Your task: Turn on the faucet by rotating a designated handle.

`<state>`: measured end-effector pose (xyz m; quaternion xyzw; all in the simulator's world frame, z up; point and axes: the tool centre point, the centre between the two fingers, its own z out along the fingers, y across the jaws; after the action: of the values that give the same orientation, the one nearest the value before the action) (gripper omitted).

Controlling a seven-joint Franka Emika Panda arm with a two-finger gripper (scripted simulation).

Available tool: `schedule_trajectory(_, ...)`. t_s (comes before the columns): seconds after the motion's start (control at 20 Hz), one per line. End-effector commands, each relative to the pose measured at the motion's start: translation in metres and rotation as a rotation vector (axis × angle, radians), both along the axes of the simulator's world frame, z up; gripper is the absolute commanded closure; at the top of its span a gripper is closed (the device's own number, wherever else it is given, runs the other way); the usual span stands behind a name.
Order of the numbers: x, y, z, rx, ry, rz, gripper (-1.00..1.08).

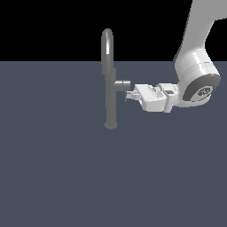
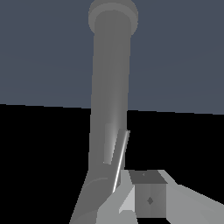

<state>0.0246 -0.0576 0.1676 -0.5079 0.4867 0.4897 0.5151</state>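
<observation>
The faucet (image 1: pixel 109 88) is a tall grey metal column with an arched spout at its top and a round base on the floor. The handle (image 1: pixel 122 84) is a short stub jutting from the column toward the exterior view's right. My gripper (image 1: pixel 128 95) lies horizontally just below and beside the stub's end, close to it. In the wrist view the faucet column (image 2: pixel 111 87) runs away from the camera. The handle's thin lever rod (image 2: pixel 121 159) lies just off my fingers (image 2: pixel 148 199). My gripper (image 2: pixel 131 199) looks shut, with nothing between its fingers.
The faucet stands on a flat dark blue-grey floor (image 1: pixel 57 168). My white arm (image 1: pixel 197 75) comes in from the upper part of the exterior view's right. No other objects are in view.
</observation>
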Motion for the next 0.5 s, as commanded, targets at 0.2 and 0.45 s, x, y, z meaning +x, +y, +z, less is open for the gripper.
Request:
schedule_trajectory(0.2,0.019,-0.001,-0.021,-0.015,0.017,-0.03,1.08)
schedule_trajectory(0.45,0.03,0.004,-0.029,-0.012,0.028,-0.024,1.08)
